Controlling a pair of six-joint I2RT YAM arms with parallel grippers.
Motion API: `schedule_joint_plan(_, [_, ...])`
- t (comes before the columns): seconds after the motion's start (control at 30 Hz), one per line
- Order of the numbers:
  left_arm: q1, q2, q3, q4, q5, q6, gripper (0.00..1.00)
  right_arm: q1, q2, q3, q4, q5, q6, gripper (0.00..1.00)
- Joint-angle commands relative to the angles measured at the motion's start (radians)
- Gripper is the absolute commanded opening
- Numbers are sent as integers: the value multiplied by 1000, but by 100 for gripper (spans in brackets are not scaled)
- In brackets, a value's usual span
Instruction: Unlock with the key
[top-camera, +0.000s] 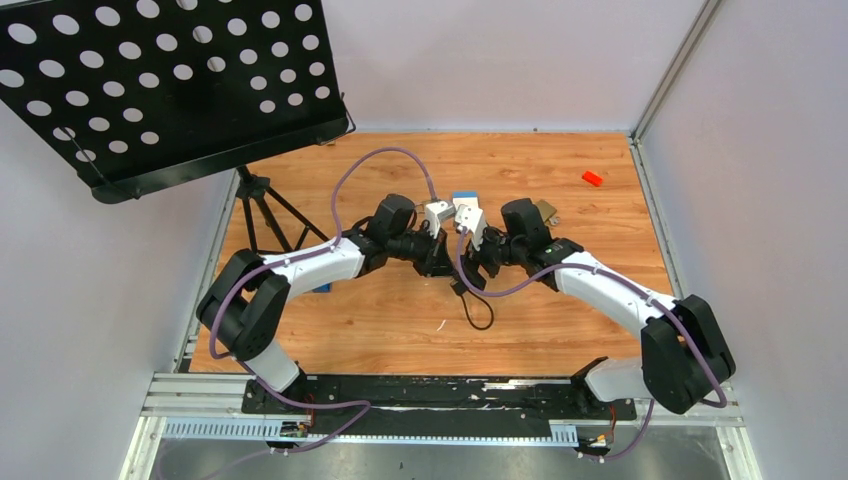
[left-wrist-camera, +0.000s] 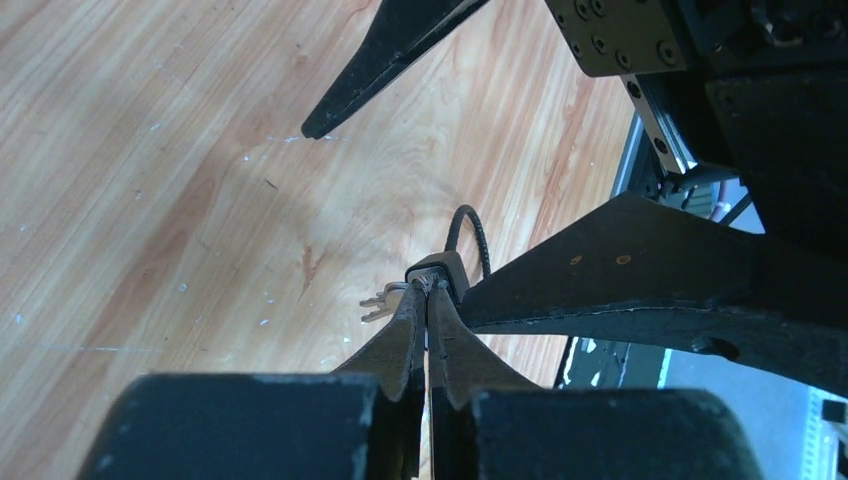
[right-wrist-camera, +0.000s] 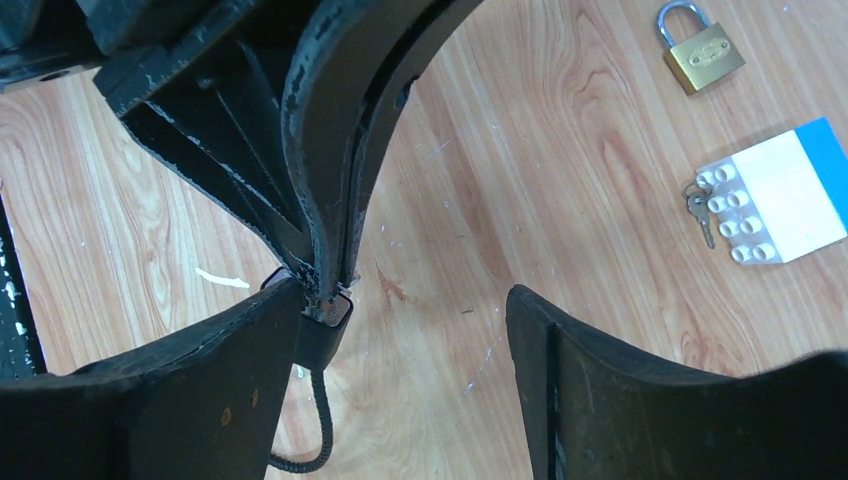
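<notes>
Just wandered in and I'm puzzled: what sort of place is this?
Probably a robotics lab test cell: a left arm and right arm bolted at the edge of a wooden table, plain white walls boxing it in, and props like a brass padlock.

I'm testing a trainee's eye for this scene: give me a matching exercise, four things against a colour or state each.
Things:
1. padlock
2. small block
3. left gripper
4. right gripper

Colour or state:
A. open
B. red
C. brass
D. shut

Pairs: 1-C, 2-B, 3-D, 4-A
</notes>
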Motion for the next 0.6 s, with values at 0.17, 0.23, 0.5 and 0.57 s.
schedule_joint_plan(0.17, [9,-47,4,79,-98,-122,0,-5,-26,3,-23,-32,23,78])
schedule_joint_plan(0.23, [10,-46,6,80,-117,-144,0,-6,-22,-1,-25,-37,22,78])
schedule_joint_plan(0.5, [32,-47,-10,116,-121,-219,0,-12,15,-10,-29,-47,32,79])
schedule_joint_plan(0.57, [33,-50,-19,131,-110,-234,0,-13,34,-7,-21,-54,40,79])
